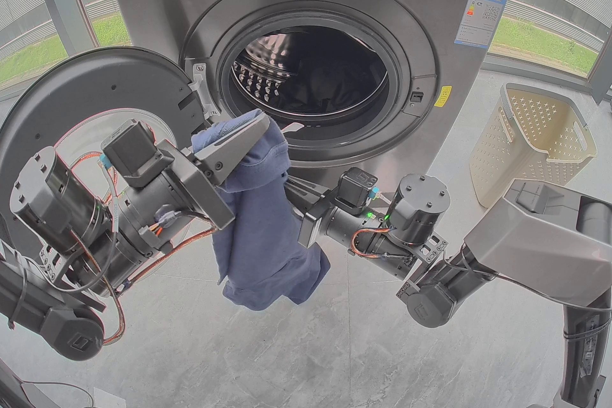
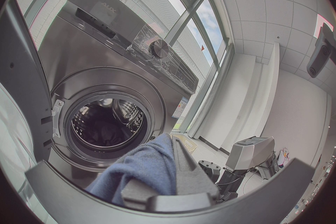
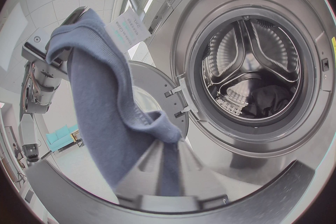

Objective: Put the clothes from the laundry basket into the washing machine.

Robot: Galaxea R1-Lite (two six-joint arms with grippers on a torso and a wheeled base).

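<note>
- Head view: the left end effector point(image 1: 245, 138) was pressed together on the top of a blue knitted garment point(image 1: 264, 237). It held the garment just in front of the open porthole of the grey front-loading washing machine point(image 1: 446, 33). The cloth hung down in a long fold towards the floor.
- The right end effector point(image 1: 292, 187) met the garment lower down, partly hidden behind it. The cream perforated plastic laundry basket point(image 1: 535, 141) stood on the floor to the machine's right, with no clothes visible over its rim.
- Left wrist view: the fingers pinched the blue cloth, and the steel drum point(image 2: 105, 123) lay straight ahead with the round door point(image 2: 21, 95) swung aside.
- Right wrist view: the right fingers pinched a lower fold of the garment. A dark piece of clothing point(image 3: 269, 100) already lay in the drum.
- Judgement: the step in hand was carrying this garment to the opening. The next move likely called for pushing both ends past the rim before letting go, so that the hanging tail would not drape outside.
</note>
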